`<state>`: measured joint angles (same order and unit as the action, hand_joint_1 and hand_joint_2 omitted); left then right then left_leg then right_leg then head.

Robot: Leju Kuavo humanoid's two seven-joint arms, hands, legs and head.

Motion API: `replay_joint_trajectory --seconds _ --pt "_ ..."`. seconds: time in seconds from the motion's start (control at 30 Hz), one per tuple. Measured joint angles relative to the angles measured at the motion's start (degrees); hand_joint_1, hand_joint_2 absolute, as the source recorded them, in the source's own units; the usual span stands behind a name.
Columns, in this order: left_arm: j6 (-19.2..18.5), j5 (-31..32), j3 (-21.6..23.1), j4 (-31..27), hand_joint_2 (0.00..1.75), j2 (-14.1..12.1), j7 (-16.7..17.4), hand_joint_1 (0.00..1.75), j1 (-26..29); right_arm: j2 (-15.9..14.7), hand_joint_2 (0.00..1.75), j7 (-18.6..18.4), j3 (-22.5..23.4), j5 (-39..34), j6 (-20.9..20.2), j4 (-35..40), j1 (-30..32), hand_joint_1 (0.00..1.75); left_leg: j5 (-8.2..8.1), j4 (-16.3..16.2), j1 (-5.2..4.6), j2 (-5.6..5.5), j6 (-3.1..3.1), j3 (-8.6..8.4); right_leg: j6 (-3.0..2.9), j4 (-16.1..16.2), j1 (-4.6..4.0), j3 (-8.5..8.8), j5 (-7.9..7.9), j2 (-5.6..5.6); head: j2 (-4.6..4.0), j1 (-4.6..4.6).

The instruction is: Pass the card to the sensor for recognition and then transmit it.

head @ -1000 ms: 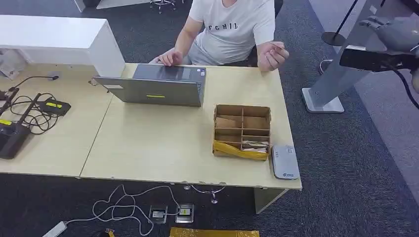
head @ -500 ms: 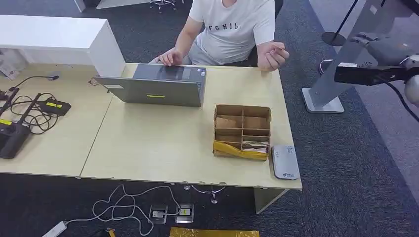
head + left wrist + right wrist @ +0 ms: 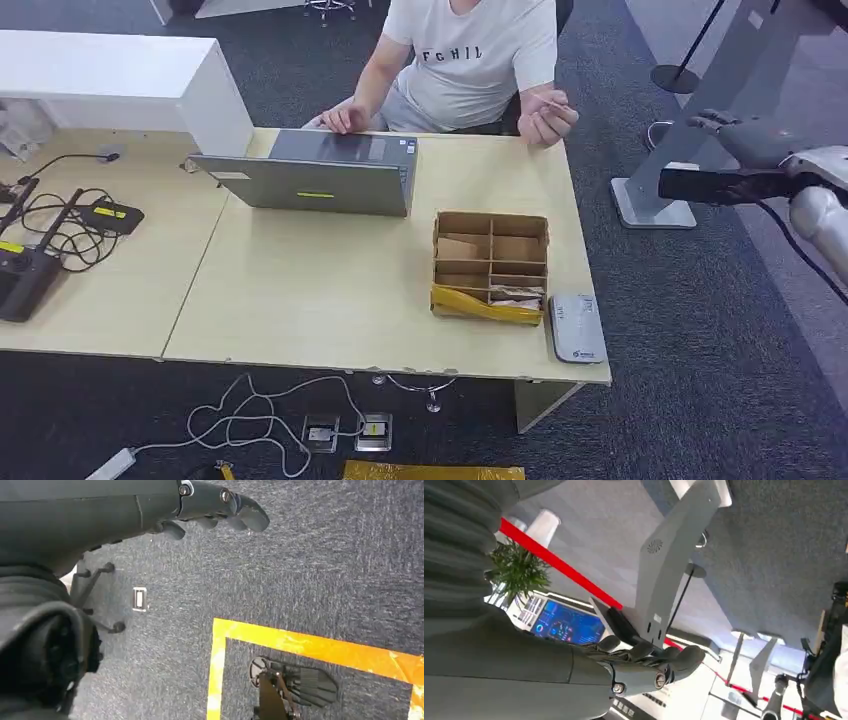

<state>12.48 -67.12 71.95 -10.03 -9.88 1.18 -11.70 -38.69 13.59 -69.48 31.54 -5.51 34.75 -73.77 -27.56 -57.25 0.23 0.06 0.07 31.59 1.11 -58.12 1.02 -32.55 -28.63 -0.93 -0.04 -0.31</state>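
A person seated behind the desk pinches a thin card (image 3: 549,102) in a raised hand (image 3: 541,116) above the desk's far right corner. The grey-white sensor (image 3: 577,327) lies flat at the desk's front right edge, beside a cardboard divider box (image 3: 490,265). My right hand (image 3: 745,138) hangs in the air off the desk's right side, over the carpet, fingers apart and holding nothing; its fingers (image 3: 644,662) also appear in the right wrist view. My left hand (image 3: 215,505) hangs over the floor, fingers loosely extended and empty.
A grey laptop (image 3: 320,175) stands open at the desk's far middle. Cables and black devices (image 3: 60,230) lie on the left desk. A grey slanted stand (image 3: 690,140) rises from the carpet right of the desk, close behind my right hand.
My right arm has come down and to the left, toward the desk. The person's hand with the card has dipped slightly. Nothing on the desk has moved.
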Motion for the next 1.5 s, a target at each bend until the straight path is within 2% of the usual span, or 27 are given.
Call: replay_joint_trajectory --seconds 0.33,0.7,0.87,1.23,1.37,1.5 --pt "0.07 0.94 0.26 0.00 0.00 0.02 0.02 0.00 -0.10 -0.31 1.75 -2.43 0.26 -0.90 2.38 2.10 4.75 0.00 0.00 0.00 0.00 0.00 0.00 0.00 0.00 0.00 0.00 0.00 0.00 -0.01 0.00 0.00" --pt "0.26 1.27 0.72 0.00 0.00 0.04 0.00 0.00 -0.12 -0.66 1.75 -4.02 1.88 -0.74 3.82 3.96 7.05 0.00 0.00 0.00 0.00 0.00 0.00 0.00 0.00 0.00 0.00 0.01 0.00 -0.01 0.00 0.02" --pt "0.59 1.53 1.01 0.00 0.00 0.13 0.09 0.00 -0.13 -0.33 1.75 -5.14 3.41 0.20 6.23 4.20 8.11 0.00 0.00 0.01 0.00 -0.01 0.00 0.04 0.00 0.00 0.00 0.00 0.00 -0.04 0.00 0.00" --pt "0.76 2.10 1.46 0.00 0.00 0.37 0.22 0.00 -0.17 0.94 1.75 -5.22 5.81 0.66 7.98 4.11 8.96 0.00 0.00 0.01 0.00 -0.01 0.00 0.05 0.00 0.00 0.00 0.00 0.00 -0.04 0.00 0.02" --pt "0.83 2.21 1.64 0.00 0.00 0.44 0.44 0.00 -0.20 1.53 1.75 -6.90 7.14 -2.92 7.30 3.87 9.19 0.00 0.00 0.01 0.00 -0.01 0.00 0.04 0.00 0.00 0.00 0.00 0.00 -0.04 0.00 0.00" --pt "1.14 2.21 1.66 0.00 0.00 0.52 0.57 0.00 -0.20 2.51 1.75 -9.16 10.71 -11.01 4.92 3.26 9.21 0.00 0.00 0.01 0.00 -0.01 0.00 0.07 0.00 -0.01 0.00 0.00 0.00 -0.05 0.00 0.00"
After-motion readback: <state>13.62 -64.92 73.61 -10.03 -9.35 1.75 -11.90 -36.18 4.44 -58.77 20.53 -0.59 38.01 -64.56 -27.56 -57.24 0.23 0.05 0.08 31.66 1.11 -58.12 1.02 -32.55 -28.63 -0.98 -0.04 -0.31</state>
